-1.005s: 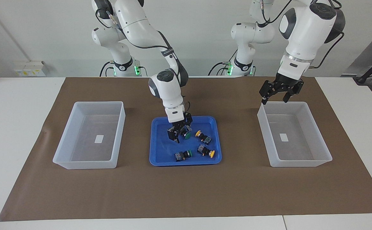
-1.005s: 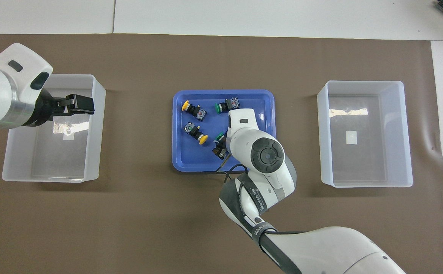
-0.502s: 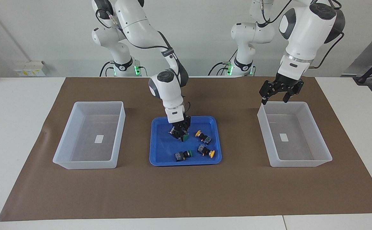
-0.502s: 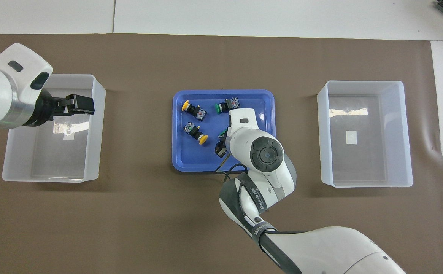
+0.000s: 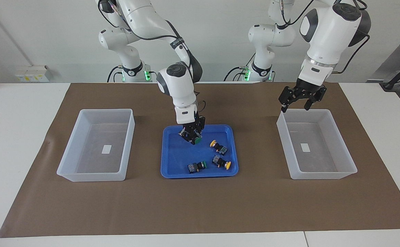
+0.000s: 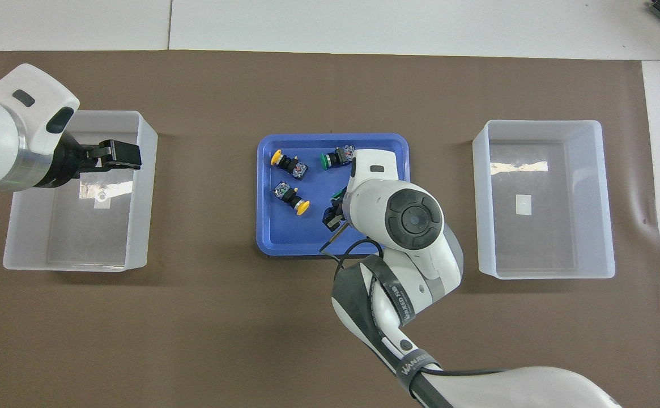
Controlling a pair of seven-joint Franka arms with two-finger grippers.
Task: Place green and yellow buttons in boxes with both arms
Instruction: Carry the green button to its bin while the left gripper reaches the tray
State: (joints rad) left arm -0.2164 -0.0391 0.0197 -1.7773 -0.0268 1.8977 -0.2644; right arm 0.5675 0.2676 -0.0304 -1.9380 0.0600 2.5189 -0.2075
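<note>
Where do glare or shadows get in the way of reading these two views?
Overhead view: bright glare streaks lie on the floors of both boxes, and the right arm's wrist hides most of the right gripper and the green button it holds. Facing view: light is even, shadows soft; the left gripper shows plainly over its box.

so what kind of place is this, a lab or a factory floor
Most likely a robotics lab: two white robot arms are mounted at a plain white table covered with a brown mat, with small push-buttons staged in a blue tray.
</note>
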